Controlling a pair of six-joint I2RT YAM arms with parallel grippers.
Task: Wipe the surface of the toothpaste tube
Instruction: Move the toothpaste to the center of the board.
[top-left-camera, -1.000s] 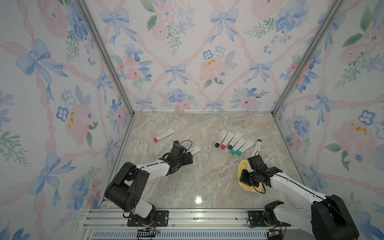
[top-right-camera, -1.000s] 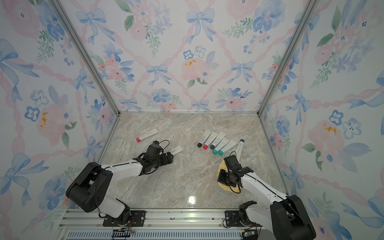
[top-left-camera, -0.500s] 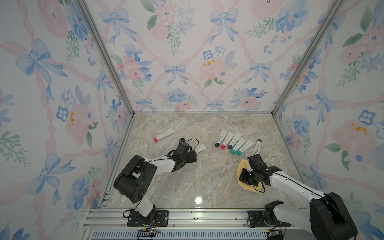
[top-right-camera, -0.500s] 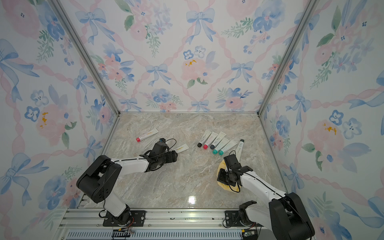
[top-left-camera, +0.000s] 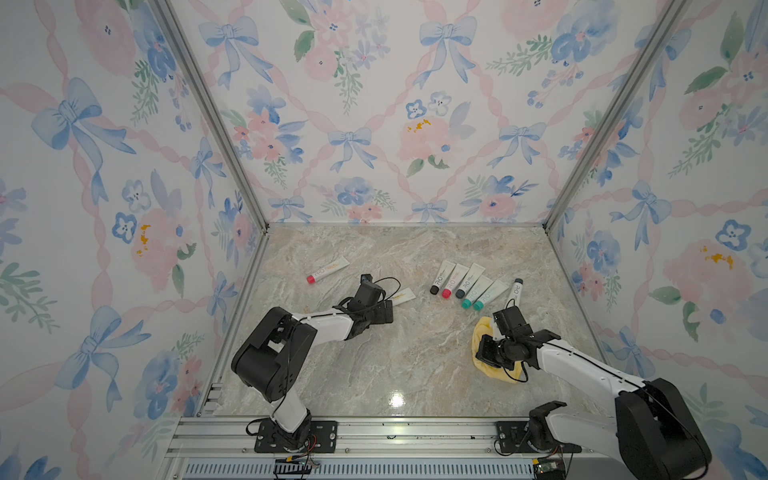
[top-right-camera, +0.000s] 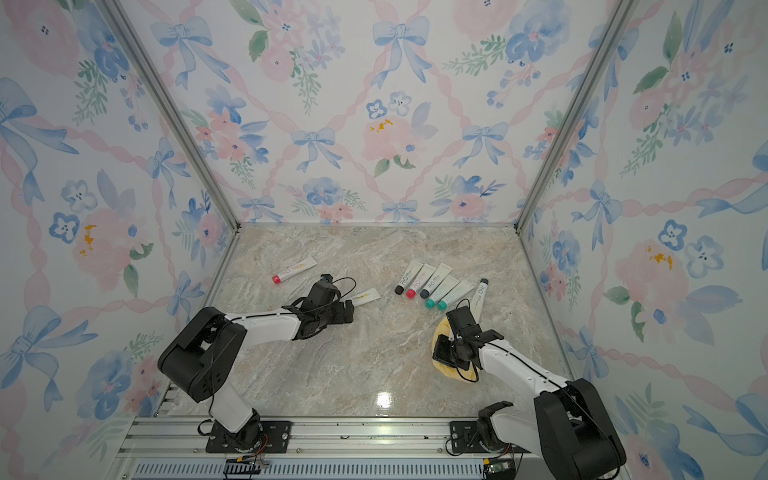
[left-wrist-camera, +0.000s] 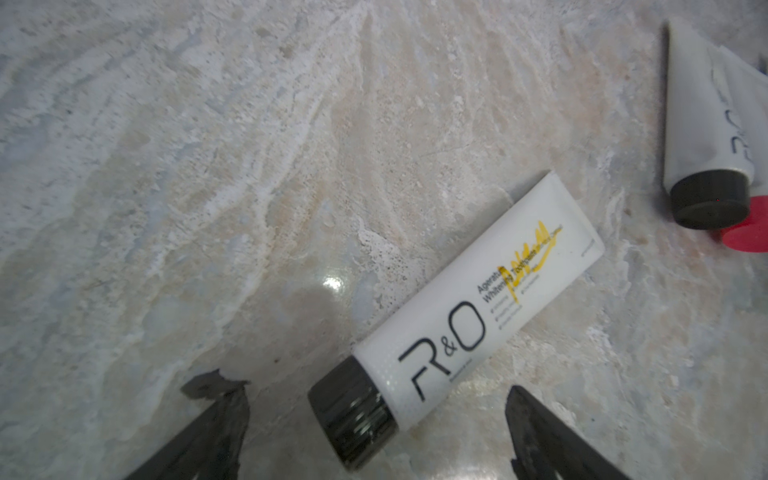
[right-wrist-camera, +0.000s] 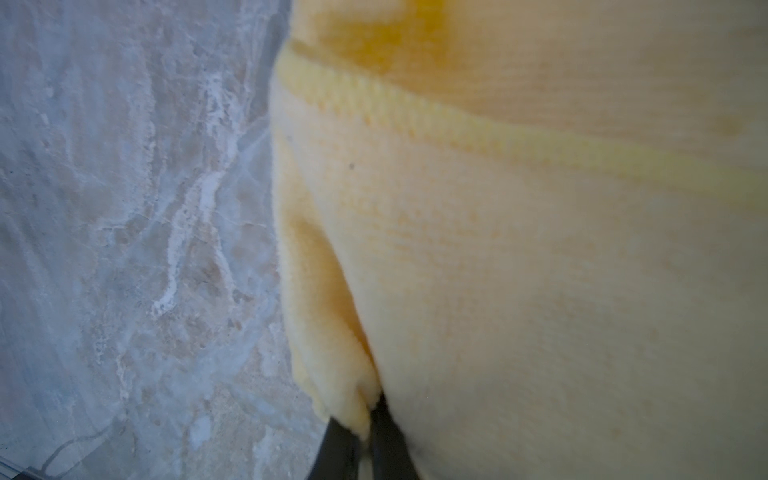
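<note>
Now left gripper (left-wrist-camera: 365, 386) has advanced around toothpaste tube (left-wrist-camera: 469, 307).

Bare marble (left-wrist-camera: 615, 166) separates toothpaste tube (left-wrist-camera: 478, 307) from tube row (top-left-camera: 469, 278).

White toothpaste tube (left-wrist-camera: 478, 307) — black cap (left-wrist-camera: 353, 411), yellow scribble, pale yellow cloth (right-wrist-camera: 540, 270), beige-grey veined marble tabletop (top-left-camera: 415, 365), blue-bow, pink-flower wallpaper (top-left-camera: 415, 124).

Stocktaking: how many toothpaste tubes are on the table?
8. A red-capped white tube far left; a black-capped tube at the left gripper; five tubes side by side; a dark-capped tube by the yellow cloth.
</note>
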